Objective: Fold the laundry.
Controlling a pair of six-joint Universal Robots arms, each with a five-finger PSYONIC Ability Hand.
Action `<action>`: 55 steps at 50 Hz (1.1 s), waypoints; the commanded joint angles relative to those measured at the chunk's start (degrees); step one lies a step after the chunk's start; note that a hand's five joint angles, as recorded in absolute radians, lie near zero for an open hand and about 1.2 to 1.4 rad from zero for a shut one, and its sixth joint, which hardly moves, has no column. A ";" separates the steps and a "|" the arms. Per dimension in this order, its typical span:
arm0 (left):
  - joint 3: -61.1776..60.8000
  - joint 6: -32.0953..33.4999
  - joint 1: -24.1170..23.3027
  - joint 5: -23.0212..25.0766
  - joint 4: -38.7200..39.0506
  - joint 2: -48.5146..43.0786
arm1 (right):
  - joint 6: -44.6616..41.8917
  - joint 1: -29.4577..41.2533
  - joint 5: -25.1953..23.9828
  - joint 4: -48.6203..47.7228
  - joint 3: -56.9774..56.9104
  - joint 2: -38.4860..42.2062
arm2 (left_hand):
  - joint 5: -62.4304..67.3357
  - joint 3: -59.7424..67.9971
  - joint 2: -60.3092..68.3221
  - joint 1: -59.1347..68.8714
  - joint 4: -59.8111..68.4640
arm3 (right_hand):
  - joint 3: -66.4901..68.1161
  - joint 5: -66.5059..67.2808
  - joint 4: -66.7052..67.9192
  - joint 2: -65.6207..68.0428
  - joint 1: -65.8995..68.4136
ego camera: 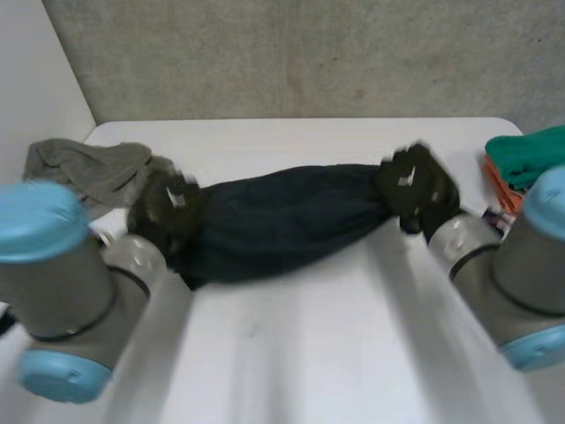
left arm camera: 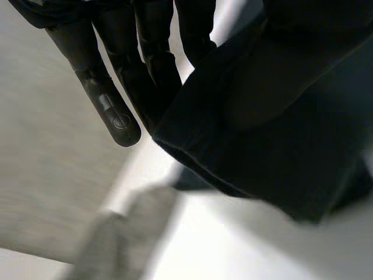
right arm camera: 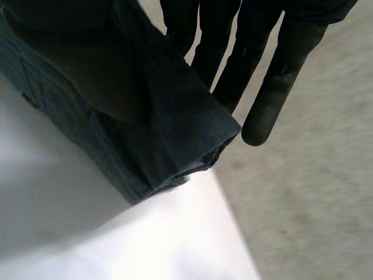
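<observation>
The left hand and the right hand each pinch one end of the dark blue garment, stretched between them over the white table.

White counter, rounded far corners. Dark blue garment drawn out long across the middle, left to right. Cannot tell whether it rests on the surface or hangs just above it. Far left corner: crumpled grey-green cloth lying loose, one edge near the garment's left end. Right edge — folded green cloth stacked on an orange cloth.
</observation>
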 commanded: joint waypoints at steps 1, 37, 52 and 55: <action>7.18 -6.14 0.52 0.45 -6.73 16.70 | 3.32 -0.82 0.26 16.46 -11.00 -11.76 | 12.63 12.08 11.74 15.30 11.47 | 12.92 14.43 11.67 14.69 19.93; 57.73 -20.55 7.99 5.56 2.46 -13.43 | 12.98 1.55 14.24 2.01 -55.76 16.54 | 12.63 12.08 11.74 15.30 11.47 | 12.92 14.43 11.67 14.69 19.93; 36.39 -22.76 10.01 5.29 0.46 -7.80 | 17.91 0.67 3.60 -3.20 -46.53 17.66 | 12.63 12.08 11.74 15.30 11.47 | 12.92 14.43 11.67 14.69 19.93; 28.66 -22.15 9.13 5.90 1.25 -7.98 | 17.39 0.49 3.24 -1.71 -43.20 20.30 | 12.63 12.08 11.74 15.30 11.47 | 12.92 14.43 11.67 14.69 19.93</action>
